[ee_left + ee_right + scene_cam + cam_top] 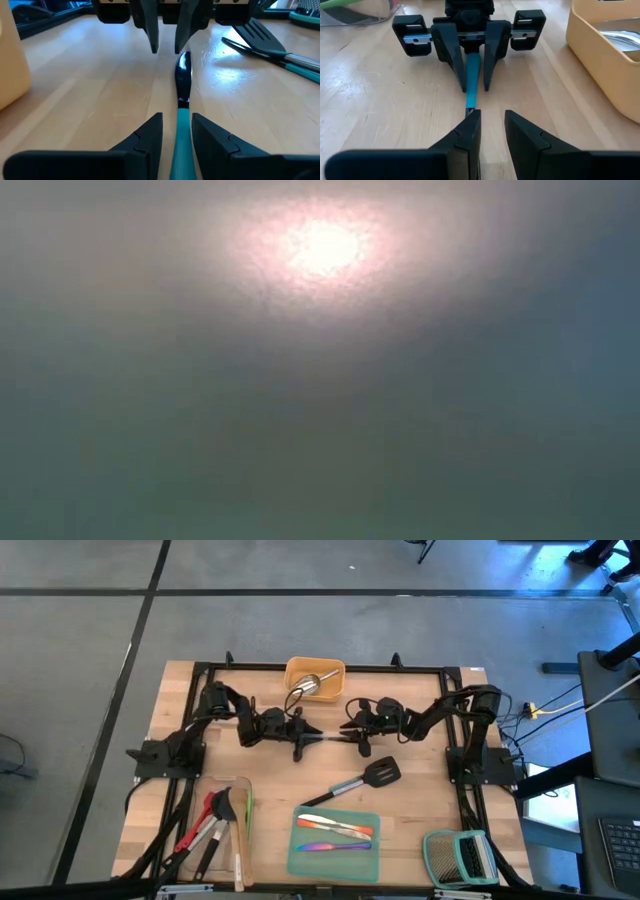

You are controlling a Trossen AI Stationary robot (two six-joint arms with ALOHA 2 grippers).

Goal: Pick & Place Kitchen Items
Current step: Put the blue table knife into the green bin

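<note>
Where teal-handled utensil lies, between left pincer fingers (table-level)

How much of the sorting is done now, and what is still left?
Done: scoop in the yellow tray, several utensils in the clear tray, cutlery in the teal tray. In hand: left gripper and right gripper meet mid-table at a teal-handled tool. Left: that tool, the black spatula and a second teal-handled utensil lying loose.

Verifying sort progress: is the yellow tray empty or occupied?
Occupied: a steel scoop lies inside the yellow tray, seen in the high and right wrist views.
</note>
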